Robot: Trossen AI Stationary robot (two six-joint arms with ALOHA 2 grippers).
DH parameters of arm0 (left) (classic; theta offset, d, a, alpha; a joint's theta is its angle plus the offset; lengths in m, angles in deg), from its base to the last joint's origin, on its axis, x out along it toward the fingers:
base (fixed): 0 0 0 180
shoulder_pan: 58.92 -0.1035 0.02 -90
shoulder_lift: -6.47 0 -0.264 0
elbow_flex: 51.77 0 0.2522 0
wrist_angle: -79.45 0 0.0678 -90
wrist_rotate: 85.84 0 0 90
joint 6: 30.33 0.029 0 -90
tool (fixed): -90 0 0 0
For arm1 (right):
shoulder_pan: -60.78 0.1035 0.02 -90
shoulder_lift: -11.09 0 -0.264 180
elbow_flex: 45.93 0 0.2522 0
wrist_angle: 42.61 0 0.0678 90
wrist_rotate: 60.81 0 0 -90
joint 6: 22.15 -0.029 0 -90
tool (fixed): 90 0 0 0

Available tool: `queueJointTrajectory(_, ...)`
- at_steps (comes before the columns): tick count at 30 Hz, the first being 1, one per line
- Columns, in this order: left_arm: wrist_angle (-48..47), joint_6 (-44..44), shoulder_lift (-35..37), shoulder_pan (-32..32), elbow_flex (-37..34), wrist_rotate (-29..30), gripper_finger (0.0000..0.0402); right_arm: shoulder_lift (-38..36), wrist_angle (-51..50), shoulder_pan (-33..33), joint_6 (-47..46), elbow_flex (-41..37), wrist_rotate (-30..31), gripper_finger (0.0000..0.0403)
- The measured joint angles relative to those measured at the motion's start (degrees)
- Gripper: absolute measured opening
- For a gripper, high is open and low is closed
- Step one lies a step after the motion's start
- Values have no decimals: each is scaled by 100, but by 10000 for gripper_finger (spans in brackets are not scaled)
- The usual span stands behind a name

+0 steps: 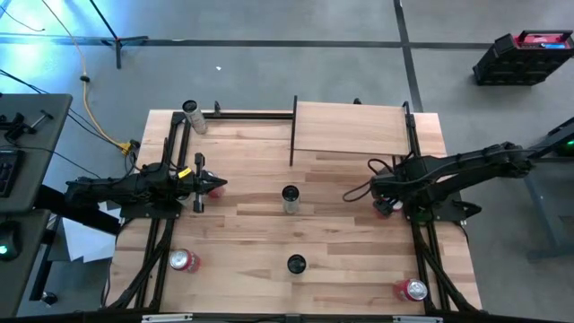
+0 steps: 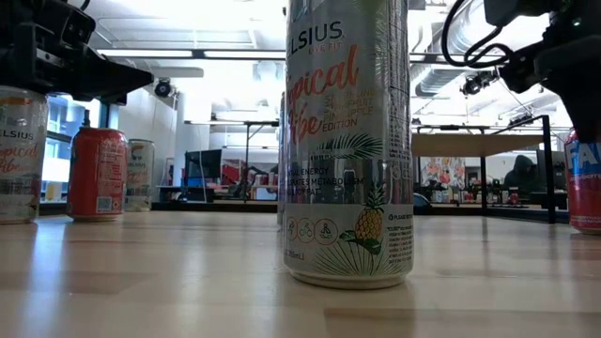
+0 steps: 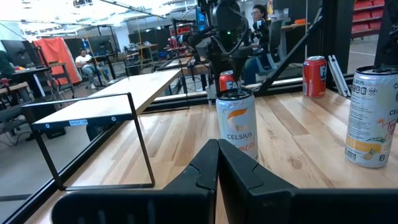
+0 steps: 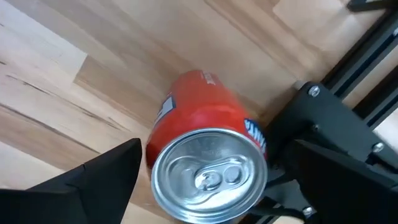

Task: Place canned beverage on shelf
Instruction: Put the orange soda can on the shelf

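My right gripper (image 4: 205, 180) is poised straight above a red aluminium can with a silver pull-tab lid (image 4: 208, 165), fingers spread wide on either side of it and not yet touching. In the high view this can (image 1: 384, 209) stands upright on the planked wooden tabletop (image 1: 242, 233), close to the table's right frame rail, mostly hidden under my wrist.

To do this grasp well, I'd lower until the fingers sit around the can's mid-body, not its rim, keep it centred between them, then close evenly so it doesn't tip. The black frame bracket (image 4: 339, 134) sits just beside the can, so I judge the finger on that side has little room; I'd come down vertically and avoid any sideways drift.

Farther out, the shelf, a pale wood board with thin black uprights (image 1: 354, 127), waits at the table's far edge, somewhat left of the can and well apart from it. It looks bare, so I'd lift clear of its uprights before crossing.

My left gripper (image 1: 212, 186) idles at the table's left side, fingers pressed together and empty.
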Motion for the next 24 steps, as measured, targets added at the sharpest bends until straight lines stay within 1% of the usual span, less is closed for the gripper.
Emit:
queueJointTrajectory(5,-1,1,0,-1,0,0,3,0,58,12,-410,0,-173,378)
queueJointTrajectory(10,-2,1,-1,0,0,-1,3,20,507,11,-599,-2,-283,350)
queueJointTrajectory(14,0,2,0,0,0,-1,3,215,635,12,-497,-2,-321,343)
queueJointTrajectory(20,0,0,0,0,0,0,3,757,700,12,-254,-2,-321,342)
queueJointTrajectory(24,0,2,-1,0,0,-1,3,977,784,12,-42,-2,-452,336)
